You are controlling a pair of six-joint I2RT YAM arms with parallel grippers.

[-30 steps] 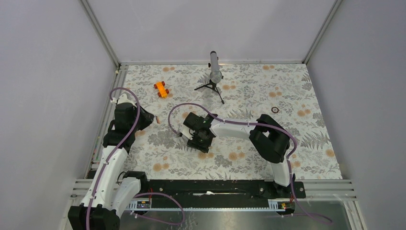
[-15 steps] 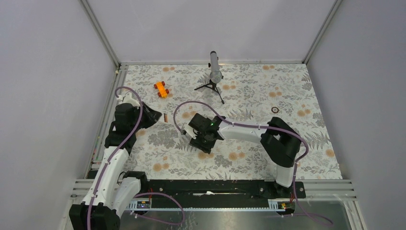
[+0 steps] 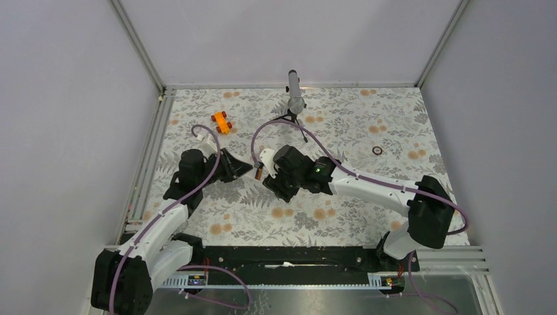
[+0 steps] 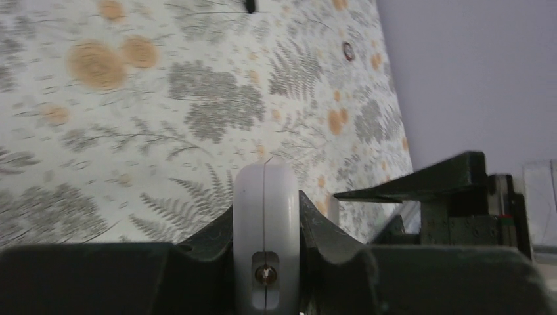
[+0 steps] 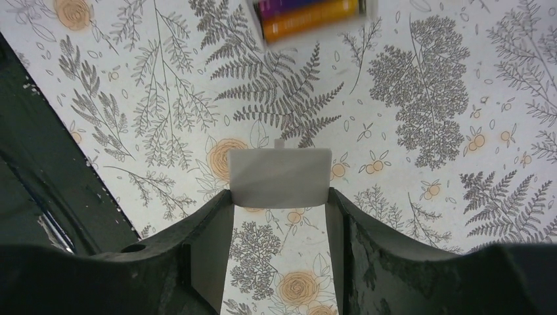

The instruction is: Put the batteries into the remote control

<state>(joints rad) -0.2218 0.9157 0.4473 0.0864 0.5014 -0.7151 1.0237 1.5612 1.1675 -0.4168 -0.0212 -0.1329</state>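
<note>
My left gripper (image 3: 251, 167) is shut on the white remote control (image 3: 265, 158) and holds it above the mat's middle. In the left wrist view the remote (image 4: 266, 197) stands end-on between the jaws of the left gripper (image 4: 266, 220). The right wrist view shows the remote's open compartment (image 5: 255, 20) at the top edge, with the purple battery (image 5: 289, 5) and the orange battery (image 5: 309, 18) lying side by side in it. My right gripper (image 5: 279, 198) is shut on a small flat white square cover (image 5: 279, 176), just short of the remote. In the top view the right gripper (image 3: 271, 176) is beside the left one.
An orange toy piece (image 3: 221, 122) lies at the back left. A telescope on a black tripod (image 3: 295, 102) stands at the back centre. A small dark ring (image 3: 377, 150) lies to the right, and it also shows in the left wrist view (image 4: 347, 50).
My left gripper has swung right toward the middle with the remote. My right gripper has moved up with the cover to meet it.
</note>
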